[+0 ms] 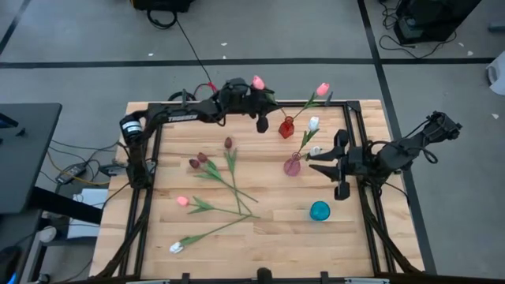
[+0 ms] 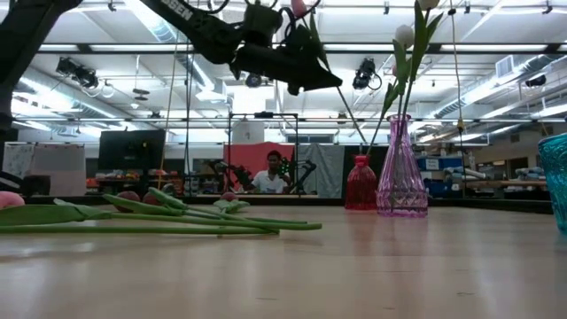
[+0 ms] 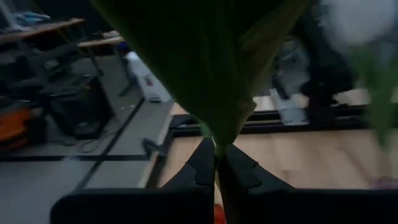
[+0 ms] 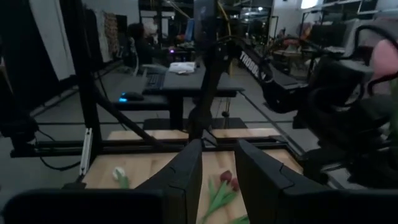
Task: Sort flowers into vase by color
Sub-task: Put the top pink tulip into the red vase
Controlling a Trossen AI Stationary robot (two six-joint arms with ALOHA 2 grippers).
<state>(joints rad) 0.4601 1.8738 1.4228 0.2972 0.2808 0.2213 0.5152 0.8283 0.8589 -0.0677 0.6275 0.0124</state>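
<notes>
My left gripper [image 1: 262,120] hangs over the table's far edge, just left of the red vase [image 1: 286,127], shut on a pink tulip [image 1: 258,82] whose head stands above it. The red vase holds another pink tulip [image 1: 322,89]. The pink vase [image 1: 293,166] holds a white tulip [image 1: 313,123]. My right gripper [image 1: 313,162] stands open just right of the pink vase, with nothing between its fingers [image 4: 186,174]. Maroon tulips [image 1: 203,158], a pink one [image 1: 182,201] and a white one [image 1: 176,247] lie flat on the table. My left gripper pinches the pink tulip's thin stem [image 3: 217,163] between its two fingers, right below a broad green leaf [image 3: 211,74]. The fingers lie about level and across the stem. The tulip is lifted clear, tilted, its head [image 2: 299,7] up and its stem's lower end [image 2: 353,120] slanting down toward the red vase.
A teal vase [image 1: 319,211] stands on the near right of the table. Black rails [image 1: 347,126] run along the table's sides. In the low view the loose stems [image 2: 177,217] lie at the left. A person [image 2: 273,173] sits in the room beyond.
</notes>
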